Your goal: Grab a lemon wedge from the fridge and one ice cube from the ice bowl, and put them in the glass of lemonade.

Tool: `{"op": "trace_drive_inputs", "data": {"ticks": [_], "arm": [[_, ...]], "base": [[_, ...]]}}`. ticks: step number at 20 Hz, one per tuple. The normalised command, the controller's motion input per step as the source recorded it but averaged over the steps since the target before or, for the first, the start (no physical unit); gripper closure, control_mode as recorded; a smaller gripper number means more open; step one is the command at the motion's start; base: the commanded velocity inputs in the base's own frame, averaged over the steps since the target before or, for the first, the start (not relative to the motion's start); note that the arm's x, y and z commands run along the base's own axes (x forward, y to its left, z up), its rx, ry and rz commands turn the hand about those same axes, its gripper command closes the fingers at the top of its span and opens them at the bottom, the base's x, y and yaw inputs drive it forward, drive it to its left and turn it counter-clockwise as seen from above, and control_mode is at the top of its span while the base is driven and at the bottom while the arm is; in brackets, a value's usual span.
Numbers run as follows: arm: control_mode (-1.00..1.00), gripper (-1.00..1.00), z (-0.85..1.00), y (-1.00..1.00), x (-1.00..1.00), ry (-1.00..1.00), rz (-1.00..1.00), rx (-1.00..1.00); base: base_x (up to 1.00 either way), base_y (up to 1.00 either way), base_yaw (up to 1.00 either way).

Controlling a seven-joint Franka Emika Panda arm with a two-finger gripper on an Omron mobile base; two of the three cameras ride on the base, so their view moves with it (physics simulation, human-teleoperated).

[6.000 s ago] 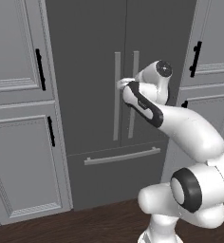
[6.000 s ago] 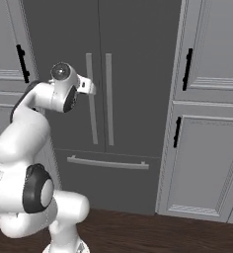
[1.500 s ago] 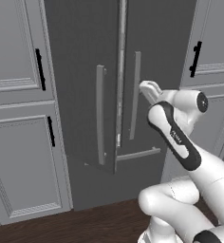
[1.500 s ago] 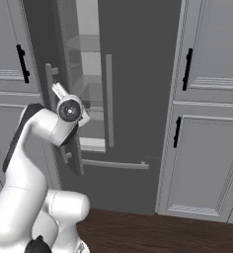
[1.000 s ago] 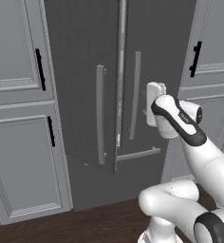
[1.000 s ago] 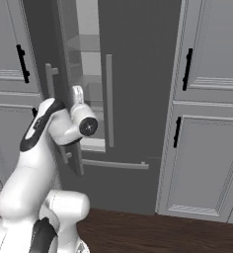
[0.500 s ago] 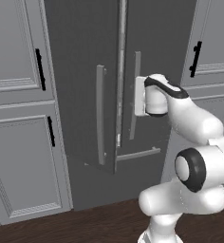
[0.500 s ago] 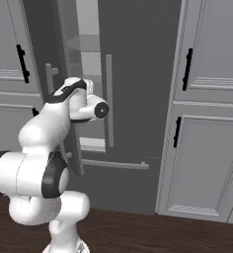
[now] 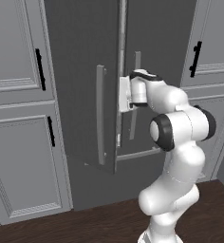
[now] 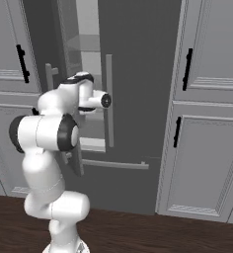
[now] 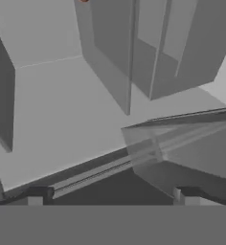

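My arm has swung left; the wide pincer [image 9: 125, 93] may catch the fridge [image 9: 85, 71] door's [image 9: 92, 95] edge.

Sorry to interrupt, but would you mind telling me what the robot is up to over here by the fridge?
The white arm is working at the fridge. Its left door stands partly ajar, and the pale interior with glass shelves shows through the gap. The tool is open and empty, raised at the opening between the two doors and looking in at the shelves. No lemon wedge can be made out yet, so nothing has been picked up.
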Motion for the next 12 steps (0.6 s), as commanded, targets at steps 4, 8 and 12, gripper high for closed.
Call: {"op": "trace_drive_inputs", "data": {"ticks": [4,8,12], "arm": [[-1.0,-1.0,-0.26,0.83,-0.09,0.01,0.23,-0.07],[-1.0,-1.0,-0.3,1.0,-0.99,0.0,0.34,-0.2],[-1.0,-1.0,-0.1,1.0,-0.99,0.0,0.34,-0.13]], "base": [[0.0,0.0,0.0],[0.0,0.0,0.0],[0.0,0.0,0.0]]}}
